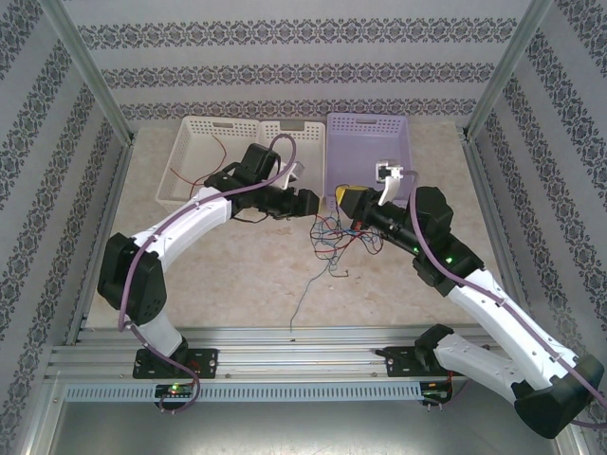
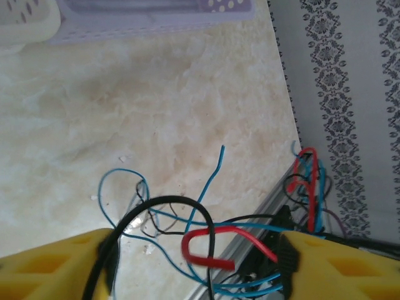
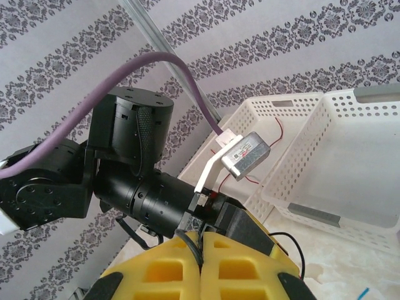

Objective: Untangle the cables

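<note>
Two white baskets [image 1: 194, 133] stand beside a purple basket [image 1: 365, 142].

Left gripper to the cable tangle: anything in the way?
Nothing visible. The left gripper straddles the cables: black, red and blue strands run between its yellow fingers, over the table.

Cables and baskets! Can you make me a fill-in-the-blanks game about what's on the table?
1. The right-hand basket is coloured ___.
2. A thin ___ wire lies in the leftmost white basket.
3. The left gripper, with its fingers either side of the cables, has fingers coloured ___.
4. The right gripper is not open, it is ___.

Missing words: purple, red, yellow, shut.
</note>
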You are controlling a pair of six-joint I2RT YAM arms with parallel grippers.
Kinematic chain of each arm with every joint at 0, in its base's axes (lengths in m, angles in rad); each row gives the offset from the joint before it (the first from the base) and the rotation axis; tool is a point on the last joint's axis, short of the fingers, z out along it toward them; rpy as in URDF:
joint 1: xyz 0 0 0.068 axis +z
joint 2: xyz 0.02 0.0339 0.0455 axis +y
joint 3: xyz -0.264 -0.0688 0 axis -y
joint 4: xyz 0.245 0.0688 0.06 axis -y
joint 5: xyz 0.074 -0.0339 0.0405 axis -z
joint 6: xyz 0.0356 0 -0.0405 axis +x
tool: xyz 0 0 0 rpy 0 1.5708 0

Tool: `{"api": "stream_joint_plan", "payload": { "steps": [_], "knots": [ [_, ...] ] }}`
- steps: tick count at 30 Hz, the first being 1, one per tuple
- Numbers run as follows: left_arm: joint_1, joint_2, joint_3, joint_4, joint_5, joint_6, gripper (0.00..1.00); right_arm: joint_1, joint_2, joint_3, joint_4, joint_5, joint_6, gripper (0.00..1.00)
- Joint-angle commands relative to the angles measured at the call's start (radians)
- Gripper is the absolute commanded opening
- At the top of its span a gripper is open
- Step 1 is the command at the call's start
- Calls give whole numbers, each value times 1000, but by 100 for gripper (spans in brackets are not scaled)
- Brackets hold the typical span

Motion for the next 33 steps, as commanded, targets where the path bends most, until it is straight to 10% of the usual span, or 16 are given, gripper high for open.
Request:
{"api": "stream_joint_plan", "payload": {
  "steps": [1, 15, 33],
  "knots": [
    [-7, -7, 19, 18, 22, 6, 55, -11, -7, -11, 47, 0, 1, 0],
    [-6, -12, 41, -15, -2, 35, 0, -20, -48, -74, 44, 36, -10, 0],
    [114, -153, 12, -53, -207, 25, 0, -301, -434, -350, -326, 339, 96, 0]
  ]
}}
